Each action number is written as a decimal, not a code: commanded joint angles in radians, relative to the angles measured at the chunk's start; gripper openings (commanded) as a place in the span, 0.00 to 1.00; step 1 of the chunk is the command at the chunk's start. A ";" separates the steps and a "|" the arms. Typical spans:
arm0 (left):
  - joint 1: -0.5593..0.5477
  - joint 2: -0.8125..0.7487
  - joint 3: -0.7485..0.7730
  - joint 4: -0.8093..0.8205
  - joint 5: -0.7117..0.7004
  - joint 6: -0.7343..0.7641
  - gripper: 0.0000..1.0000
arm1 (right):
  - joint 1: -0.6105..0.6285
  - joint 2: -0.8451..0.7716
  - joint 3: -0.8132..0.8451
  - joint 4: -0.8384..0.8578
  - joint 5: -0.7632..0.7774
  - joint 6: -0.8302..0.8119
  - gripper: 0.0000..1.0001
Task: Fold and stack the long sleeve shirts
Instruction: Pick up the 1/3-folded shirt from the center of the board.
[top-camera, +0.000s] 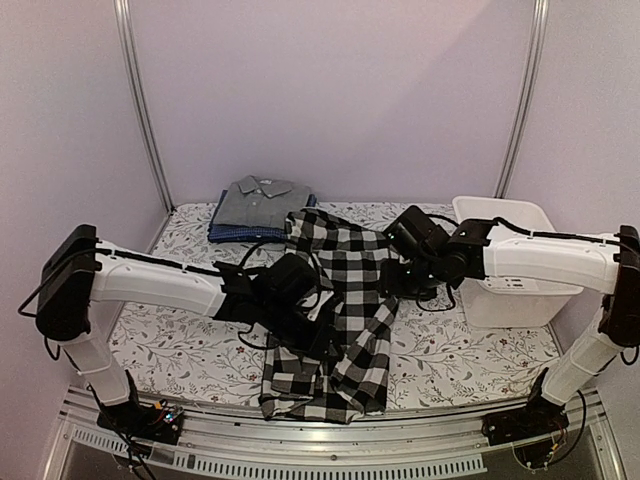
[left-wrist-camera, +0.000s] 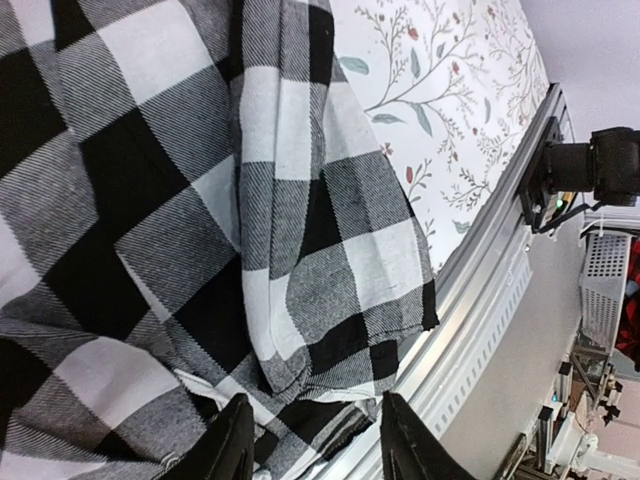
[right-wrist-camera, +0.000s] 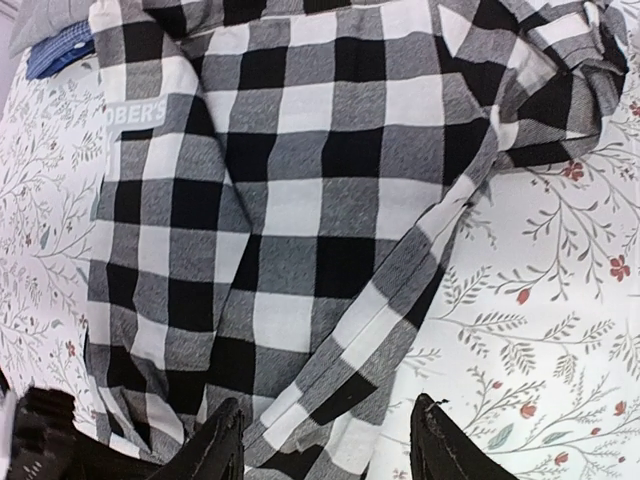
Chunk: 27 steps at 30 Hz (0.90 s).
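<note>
While both arms reach inward from the sides over the table (top-camera: 170, 350), the left gripper (left-wrist-camera: 315, 400) hangs over the near end of the checked shirt (top-camera: 345, 300), fingers apart and pinching nothing. The right gripper (right-wrist-camera: 328, 405) hovers over the shirt's middle, spread a little wider. From above, both grippers are dark shapes, hard to make out against the cloth. The checked shirt lies rumpled lengthwise, reaching the table's near edge. Behind it, the grey shirt (top-camera: 262, 203) sits folded on the blue shirt (top-camera: 228, 232).
</note>
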 joint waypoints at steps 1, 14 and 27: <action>-0.055 0.077 0.082 -0.075 -0.041 0.021 0.42 | -0.063 -0.036 -0.009 -0.015 0.051 -0.057 0.55; -0.100 0.175 0.175 -0.192 -0.128 0.049 0.38 | -0.251 0.157 0.104 0.017 0.151 -0.169 0.57; -0.100 0.198 0.167 -0.159 -0.045 0.076 0.40 | -0.369 0.388 0.300 0.039 0.215 -0.257 0.67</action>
